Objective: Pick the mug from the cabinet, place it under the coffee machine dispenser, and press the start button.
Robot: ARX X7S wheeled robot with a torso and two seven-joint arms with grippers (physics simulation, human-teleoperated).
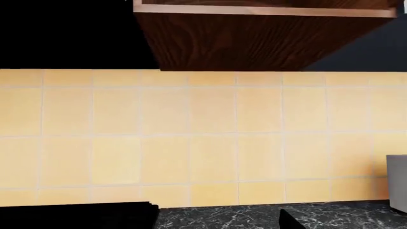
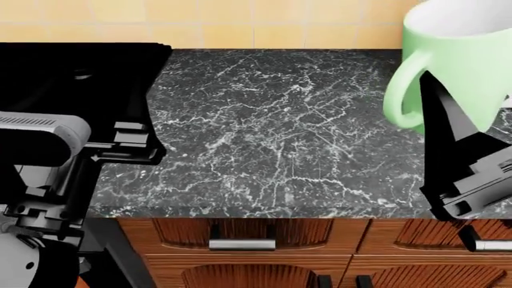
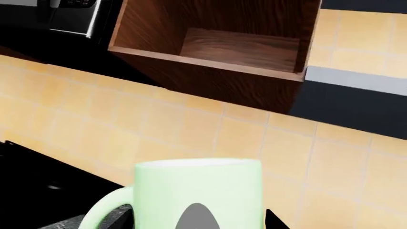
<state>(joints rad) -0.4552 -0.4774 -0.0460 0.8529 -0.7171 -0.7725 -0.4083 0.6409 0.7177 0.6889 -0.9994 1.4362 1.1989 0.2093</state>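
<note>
1. My right hand is clamped on the pale mint-green mug with a white inside and a large loop handle. One dark finger lies against the mug's outer wall, and the mug is held up in the air above the right end of the table.
2. In the right wrist view the mug stands upright, its handle out to one side and a grey shadow-like patch on its front.
3. The black marble table with white veins spreads wide below me, running back to a wall of warm yellow square tiles.
4. A glossy black cooktop lies at the table's left end.
5. My left hand hangs over the cooktop's near edge; I cannot tell whether its fingers are apart or together.
6. Under the table's front edge are reddish-brown wooden drawers with metal bar handles.
7. Above the tiles hangs an open dark-brown wooden wall cabinet; its inner shelf shows bare wood.
8. A pale grey object stands at the edge of the left wrist view, by the tiled wall.
</note>
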